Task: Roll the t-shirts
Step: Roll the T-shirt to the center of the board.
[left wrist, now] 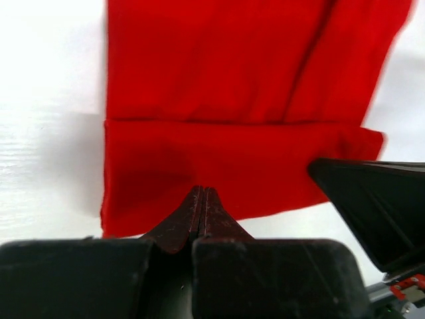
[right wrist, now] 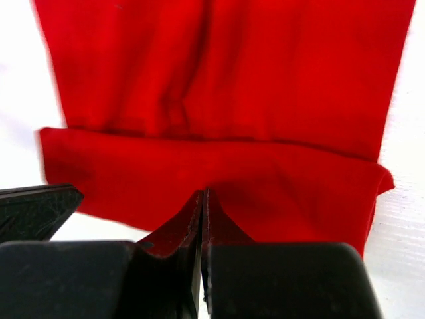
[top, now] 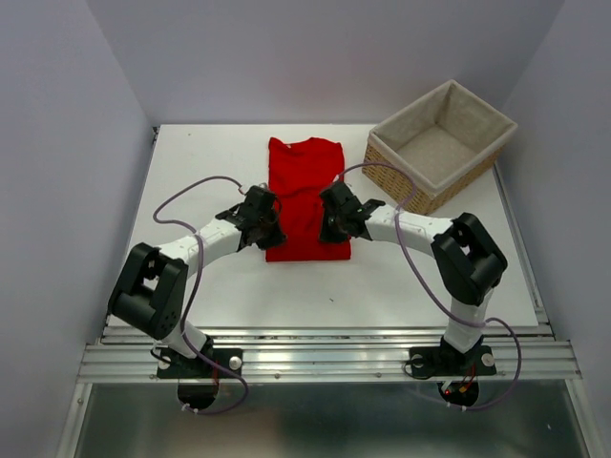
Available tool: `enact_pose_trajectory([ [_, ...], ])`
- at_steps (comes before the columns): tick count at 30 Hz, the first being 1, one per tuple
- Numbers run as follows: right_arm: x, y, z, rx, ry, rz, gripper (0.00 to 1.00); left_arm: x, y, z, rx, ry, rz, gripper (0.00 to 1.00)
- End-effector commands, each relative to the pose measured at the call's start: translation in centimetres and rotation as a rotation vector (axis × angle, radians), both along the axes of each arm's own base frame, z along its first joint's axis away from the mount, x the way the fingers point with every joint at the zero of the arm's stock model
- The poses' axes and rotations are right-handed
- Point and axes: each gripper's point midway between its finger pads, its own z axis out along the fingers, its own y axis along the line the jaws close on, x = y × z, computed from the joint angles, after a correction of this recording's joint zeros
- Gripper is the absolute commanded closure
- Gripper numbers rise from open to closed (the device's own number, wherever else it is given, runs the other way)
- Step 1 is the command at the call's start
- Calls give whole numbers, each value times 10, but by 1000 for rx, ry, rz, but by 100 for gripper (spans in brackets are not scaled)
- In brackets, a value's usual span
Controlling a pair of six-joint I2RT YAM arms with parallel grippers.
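Left gripper (left wrist: 202,193) and right gripper (right wrist: 202,194) were both fully closed at the folded near edge of the t-shirt (top: 305,181) — grip on cloth unclear. Risk: thin cloth slipping out — roll going skewed.

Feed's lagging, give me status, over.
Left gripper, right gripper shut at the fold. Plain red cloth t-shirt, near hem turned over once. Square wicker basket stands clear.

A fixed camera sits high behind the two arms, looking down and forward over the whole table (top: 315,296), with the red t-shirt (top: 305,196) at mid-frame. Each wrist camera rides close above the t-shirt's near end and faces along it, past the closed left gripper (left wrist: 202,191) or right gripper (right wrist: 202,194). All three views share that folded near end.
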Motion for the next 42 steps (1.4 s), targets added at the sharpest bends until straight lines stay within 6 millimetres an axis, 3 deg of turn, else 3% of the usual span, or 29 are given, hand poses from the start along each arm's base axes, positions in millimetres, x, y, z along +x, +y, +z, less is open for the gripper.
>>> enact_pose_trajectory([
  [1,-2,-6,-22,-35,22,-22,97,-1,6,-19,28,24,23,100],
  [4,-6,-15,-28,-72,32,-29,96,-3,9,-29,49,44,28,100],
  [6,-5,-18,-19,-78,12,-31,96,-4,12,-29,63,45,25,100],
  [8,0,-24,3,-84,-43,-48,95,-1,15,-20,83,28,27,100],
  [11,5,-37,29,-104,-115,-83,90,9,19,3,98,-40,45,100],
  [12,6,-40,47,-87,-153,-94,88,11,20,18,84,-75,46,100],
  [16,7,-70,70,-52,-190,-172,77,13,27,51,60,-148,67,100],
  [19,1,-89,66,-24,-154,-197,70,4,34,54,33,-149,68,93],
  [20,-7,-92,54,-12,-113,-190,69,2,36,52,28,-143,71,88],
  [21,-7,-98,51,6,-96,-210,68,-5,39,46,25,-128,74,74],
  [23,-21,-100,36,40,-40,-189,65,-11,43,39,12,-112,89,58],
  [24,-20,-99,35,74,-40,-196,62,-23,41,27,-15,-72,70,45],
  [25,-27,-92,36,119,-25,-166,57,-27,41,24,-30,-63,70,42],
  [27,-39,-91,23,166,15,-167,51,-33,41,17,-68,-53,84,40],
  [28,-40,-85,24,207,10,-153,48,-42,43,4,-79,-19,82,40],
  [32,-49,-81,11,259,49,-164,48,-49,43,-10,-125,5,103,40],
  [42,-42,-70,-4,324,42,-172,45,-51,51,-38,-149,36,159,45],
])
